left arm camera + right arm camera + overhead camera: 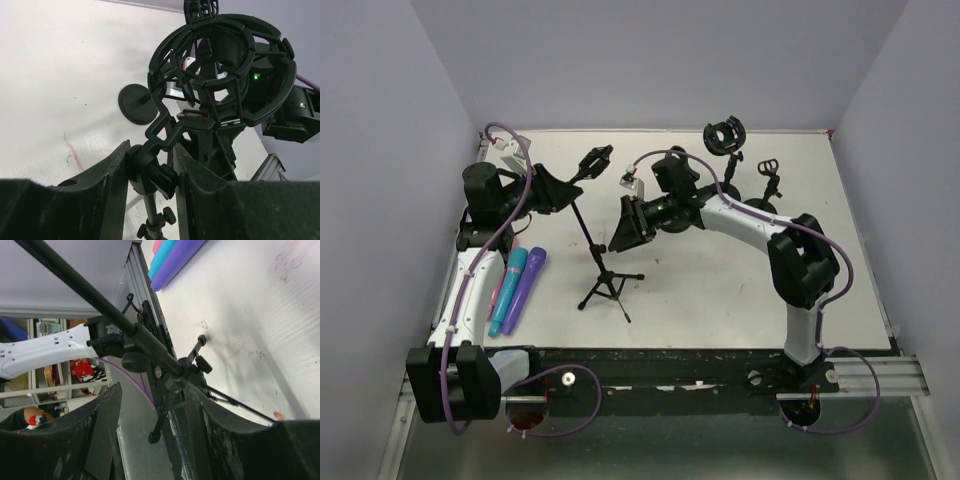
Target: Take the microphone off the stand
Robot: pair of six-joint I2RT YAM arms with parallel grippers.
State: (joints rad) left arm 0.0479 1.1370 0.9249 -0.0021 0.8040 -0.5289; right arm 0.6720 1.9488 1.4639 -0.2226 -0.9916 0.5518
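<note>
We take this for a robotics lab test cell, not a lived-in room. The left arm [470, 290] and right arm [750, 225] are bolted to a metal rail [880, 375] at the near edge of a bare white table [740, 300], boxed in on three sides by plain pale walls [650, 60]. Purple cables [527, 160] run loose along the arms. A tripod stand [605, 285] and coloured microphones [520, 285] sit on the table like test props. In the right wrist view, we glimpse metal racking and clutter [55, 390] past the table edge.
</note>
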